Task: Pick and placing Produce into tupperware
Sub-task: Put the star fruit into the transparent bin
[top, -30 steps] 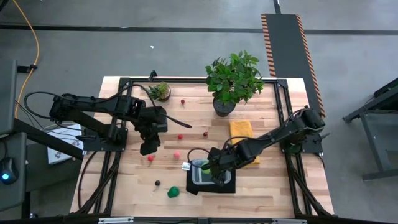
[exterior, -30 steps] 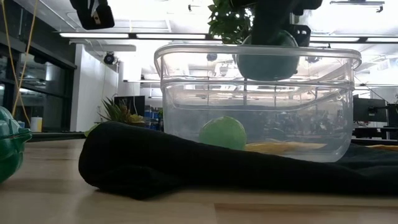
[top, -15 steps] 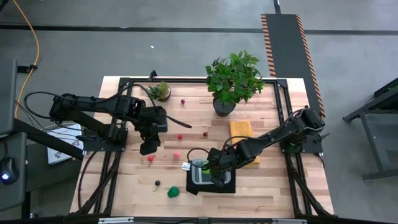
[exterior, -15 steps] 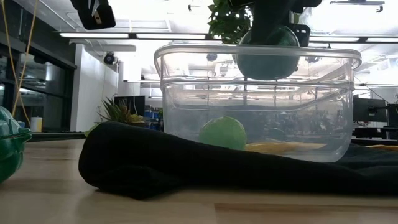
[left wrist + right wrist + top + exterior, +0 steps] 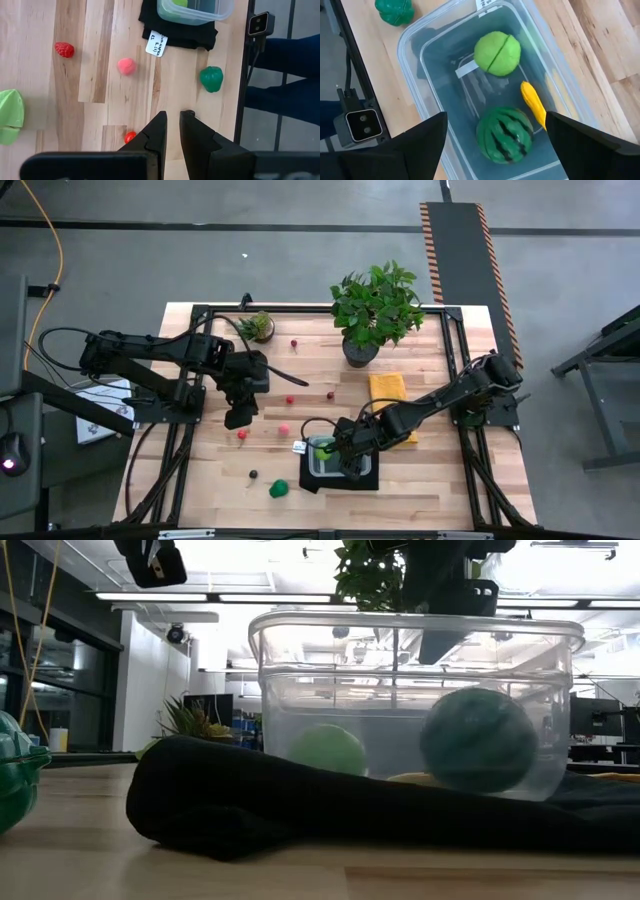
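Right wrist view shows the clear rectangular plastic tupperware point(image 5: 420, 60) holding a striped green toy watermelon point(image 5: 504, 134), a lime-green round fruit point(image 5: 497, 53) and a yellow piece point(image 5: 533, 104). Directly above it, the right end effector point(image 5: 492, 145) is spread wide, released. Well apart over the tabletop point(image 5: 420, 490), the left end effector point(image 5: 238, 418) is clenched, holding nothing.

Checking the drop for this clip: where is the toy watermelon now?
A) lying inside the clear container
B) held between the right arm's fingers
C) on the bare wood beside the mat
A: the watermelon lies on the container floor beside the green ball, the right fingers spread above.
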Controlling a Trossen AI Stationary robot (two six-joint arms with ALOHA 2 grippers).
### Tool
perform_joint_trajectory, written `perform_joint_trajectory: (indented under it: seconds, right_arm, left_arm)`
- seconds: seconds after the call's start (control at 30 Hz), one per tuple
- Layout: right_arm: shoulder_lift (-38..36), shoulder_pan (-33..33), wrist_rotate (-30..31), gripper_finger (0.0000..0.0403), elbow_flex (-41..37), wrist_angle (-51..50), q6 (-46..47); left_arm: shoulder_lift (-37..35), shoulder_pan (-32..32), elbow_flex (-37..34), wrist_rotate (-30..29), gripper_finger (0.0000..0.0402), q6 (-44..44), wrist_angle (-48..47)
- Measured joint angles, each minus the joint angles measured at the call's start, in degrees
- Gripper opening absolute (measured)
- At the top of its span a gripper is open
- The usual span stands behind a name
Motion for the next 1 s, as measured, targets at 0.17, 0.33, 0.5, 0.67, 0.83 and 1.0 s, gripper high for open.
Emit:
perform_joint_trajectory:
  seconds: [0.17,0.33,0.5,0.67,0.83,1.0]
  right_arm:
    - [0.00,0.00,1.09,0.0328,0.00,0.50,-0.11]
    - [-0.76,0.00,2.17,0.0328,1.20,0.74,-0.46]
    - [-4.70,-0.28,5.22,0.0325,2.12,-1.27,-2.77]
    - [-11.56,-0.37,11.29,0.0308,2.04,-10.74,-0.52]
    - [-17.80,0.60,19.50,0.0288,1.99,-19.72,4.88]
    - [-20.85,2.46,26.33,0.0282,1.97,-26.91,10.41]
  left_arm:
    - [0.00,0.00,0.00,0.02,0.0042,0.00,0.02]
    - [0.00,0.00,0.00,0.02,0.0042,0.00,0.02]
    - [0.00,0.00,0.00,-0.89,0.0042,0.59,-0.42]
    - [0.00,0.00,0.00,-0.94,0.0042,0.85,-2.84]
    - [-1.00,0.02,0.00,-1.34,0.0042,1.03,-6.17]
    - [-3.83,0.07,0.00,-4.02,0.0042,0.18,-8.61]
